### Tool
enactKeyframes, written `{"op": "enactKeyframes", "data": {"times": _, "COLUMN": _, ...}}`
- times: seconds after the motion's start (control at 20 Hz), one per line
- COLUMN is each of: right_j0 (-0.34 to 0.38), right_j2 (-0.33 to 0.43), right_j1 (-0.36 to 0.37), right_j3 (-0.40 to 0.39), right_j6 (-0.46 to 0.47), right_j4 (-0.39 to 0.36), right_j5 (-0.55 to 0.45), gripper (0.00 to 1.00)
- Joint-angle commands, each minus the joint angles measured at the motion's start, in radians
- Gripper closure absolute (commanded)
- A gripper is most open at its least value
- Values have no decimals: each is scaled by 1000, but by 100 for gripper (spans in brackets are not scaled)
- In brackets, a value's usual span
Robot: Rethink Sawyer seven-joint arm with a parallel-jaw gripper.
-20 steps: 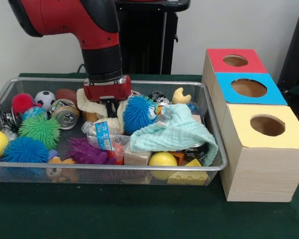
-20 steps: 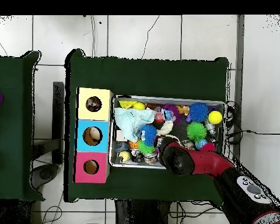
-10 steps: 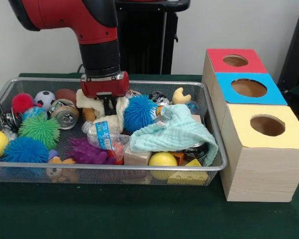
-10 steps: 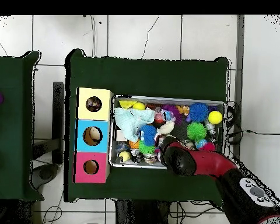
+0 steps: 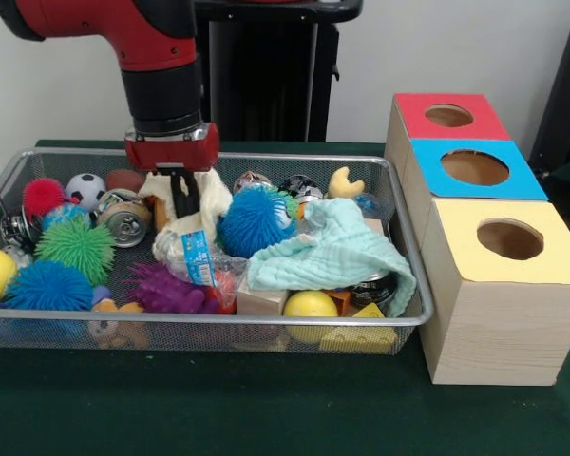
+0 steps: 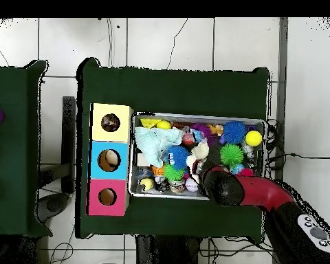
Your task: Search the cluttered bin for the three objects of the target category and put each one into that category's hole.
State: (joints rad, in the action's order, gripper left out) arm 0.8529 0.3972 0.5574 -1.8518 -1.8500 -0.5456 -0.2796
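Observation:
My gripper (image 5: 181, 205) hangs over the back middle of the wire bin (image 5: 218, 321), shut on a cream fluffy cloth (image 5: 205, 201) that drapes around its dark fingers. A blue spiky ball (image 5: 255, 220) lies just right of it, touching the cloth. A mint cloth (image 5: 332, 252) covers the bin's right part. Three wooden boxes with round holes stand right of the bin: red top (image 5: 418, 104), blue top (image 5: 437, 152), yellow top (image 5: 465, 218). In the overhead view the arm (image 6: 226, 189) hides the gripper, and the cream cloth (image 6: 197, 155) shows beside it.
The bin also holds a green spiky ball (image 5: 74, 249), another blue spiky ball (image 5: 47, 285), a purple spiky toy (image 5: 166, 290), two yellow balls (image 5: 310, 304), a small soccer ball (image 5: 85, 188), a can (image 5: 125, 220) and a plastic bottle (image 5: 198, 258).
The gripper has moved left along the back of the bin, dragging the cream cloth with it. The blue spiky ball has rolled left after it.

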Motion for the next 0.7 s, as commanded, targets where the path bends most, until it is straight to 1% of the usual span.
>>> {"op": "enactKeyframes", "data": {"times": 0.05, "right_j0": 75, "right_j2": 139, "right_j1": -4, "right_j3": 158, "right_j6": 158, "right_j4": 26, "right_j5": -170, "gripper": 100}}
{"op": "enactKeyframes", "data": {"times": 0.3, "right_j0": 62, "right_j2": 156, "right_j1": 9, "right_j3": 184, "right_j6": 66, "right_j4": 23, "right_j5": -107, "gripper": 100}}
{"op": "enactKeyframes", "data": {"times": 0.4, "right_j0": 46, "right_j2": 157, "right_j1": 14, "right_j3": 200, "right_j6": 45, "right_j4": 40, "right_j5": -121, "gripper": 100}}
{"op": "enactKeyframes", "data": {"times": 0.5, "right_j0": 27, "right_j2": 154, "right_j1": 33, "right_j3": 207, "right_j6": 30, "right_j4": 65, "right_j5": -158, "gripper": 100}}
{"op": "enactKeyframes", "data": {"times": 0.6, "right_j0": 13, "right_j2": 153, "right_j1": 56, "right_j3": 202, "right_j6": 16, "right_j4": 93, "right_j5": -194, "gripper": 100}}
{"op": "enactKeyframes", "data": {"times": 0.7, "right_j0": 0, "right_j2": 147, "right_j1": 90, "right_j3": 182, "right_j6": -5, "right_j4": 118, "right_j5": -208, "gripper": 100}}
